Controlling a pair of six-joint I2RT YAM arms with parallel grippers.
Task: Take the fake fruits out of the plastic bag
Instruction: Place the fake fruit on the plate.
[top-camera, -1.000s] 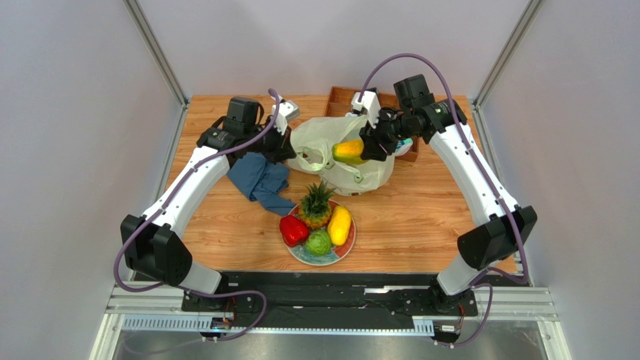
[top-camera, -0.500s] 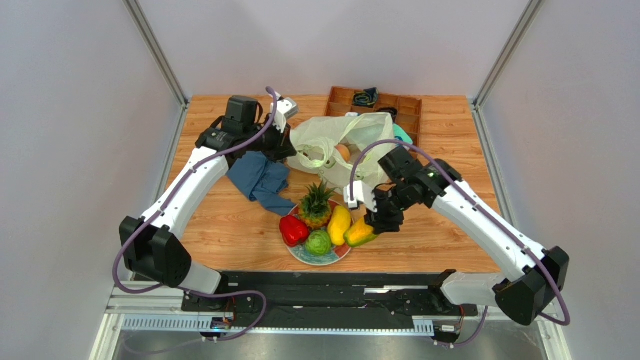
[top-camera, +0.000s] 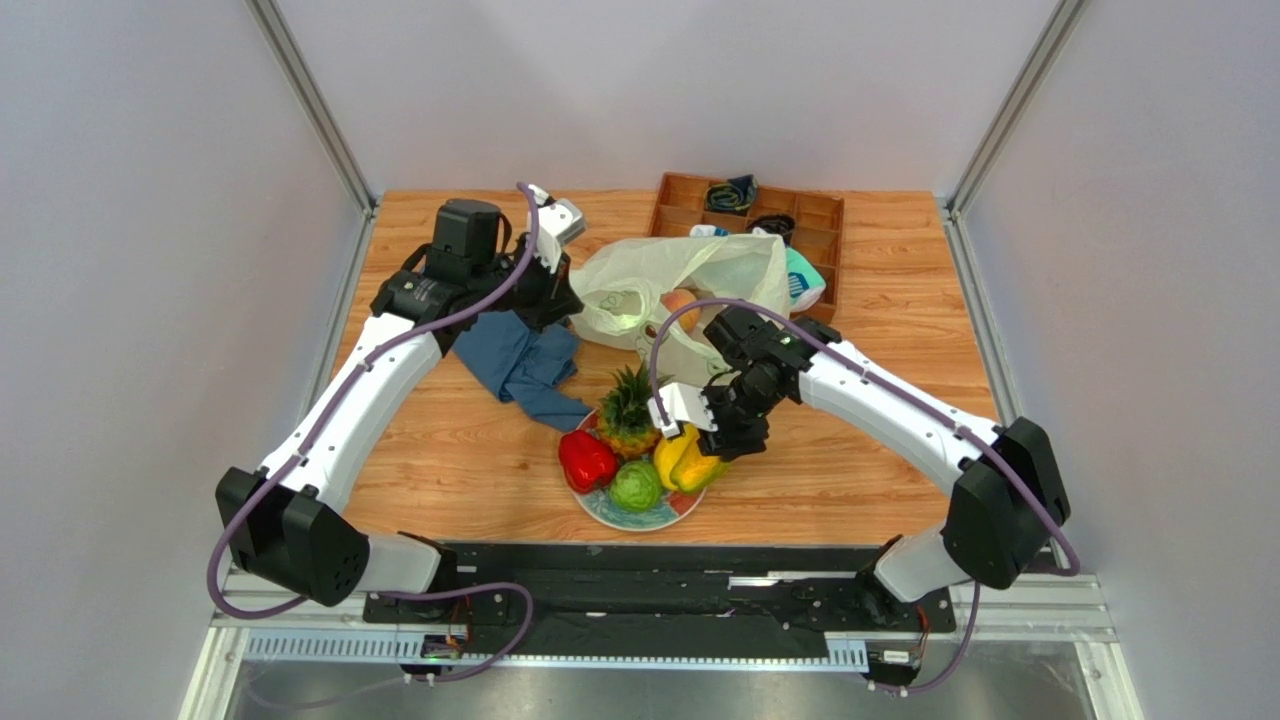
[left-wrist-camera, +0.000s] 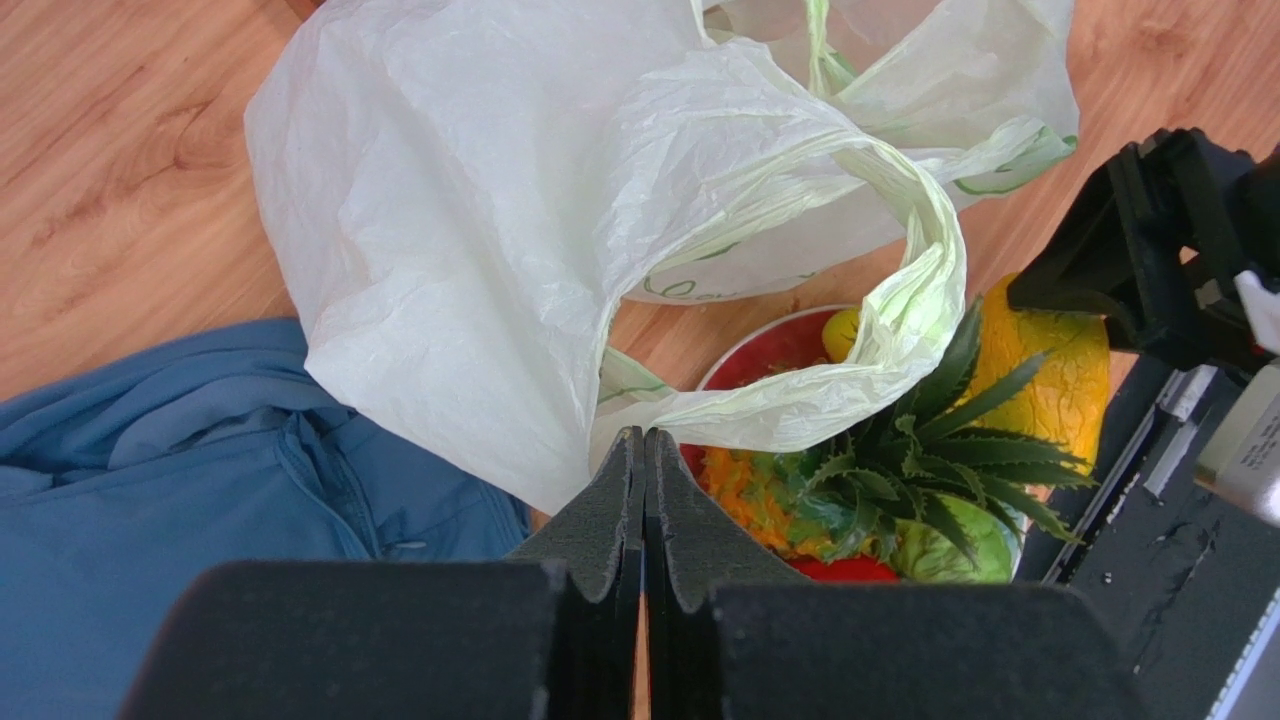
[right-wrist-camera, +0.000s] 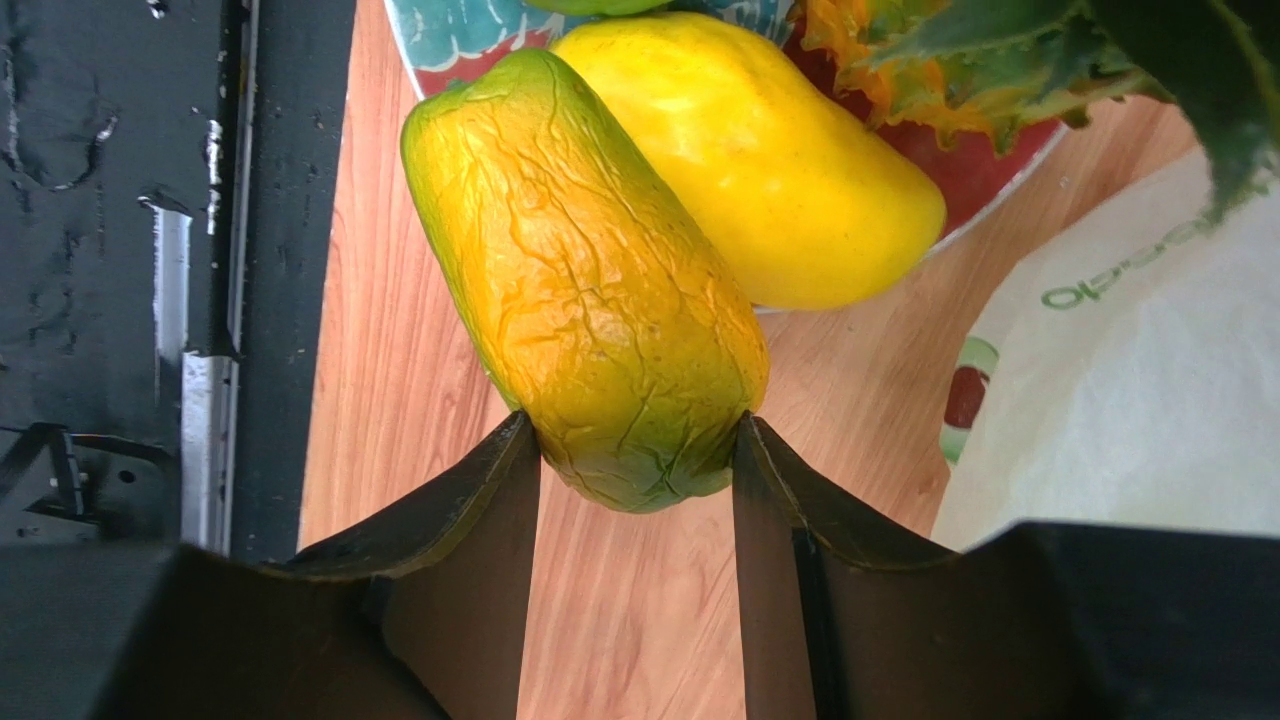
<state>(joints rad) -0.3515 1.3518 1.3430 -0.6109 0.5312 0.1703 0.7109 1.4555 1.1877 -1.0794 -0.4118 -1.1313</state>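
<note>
The pale plastic bag (top-camera: 684, 278) lies at the back middle, with a peach (top-camera: 684, 311) showing in its mouth. My left gripper (top-camera: 571, 308) is shut on the bag's left edge; in the left wrist view its tips (left-wrist-camera: 643, 438) pinch a fold of the bag (left-wrist-camera: 496, 225). My right gripper (top-camera: 718, 447) is shut on a wrinkled yellow-green fruit (right-wrist-camera: 586, 300), which rests at the plate's right edge beside the yellow mango (right-wrist-camera: 751, 150). The plate (top-camera: 631, 521) holds the pineapple (top-camera: 631, 408), red pepper (top-camera: 586, 459), green bumpy fruit (top-camera: 637, 486) and mango (top-camera: 675, 450).
A blue cloth (top-camera: 519, 360) lies left of the bag, under my left arm. A wooden compartment tray (top-camera: 751, 210) with dark items stands at the back right. Teal-and-white socks (top-camera: 804, 278) lie beside the bag. The black base rail (right-wrist-camera: 90, 270) runs along the near edge.
My right gripper has carried the yellow-green fruit from the bag's mouth down to the plate's right edge beside the mango. My left gripper has stayed at the bag.
</note>
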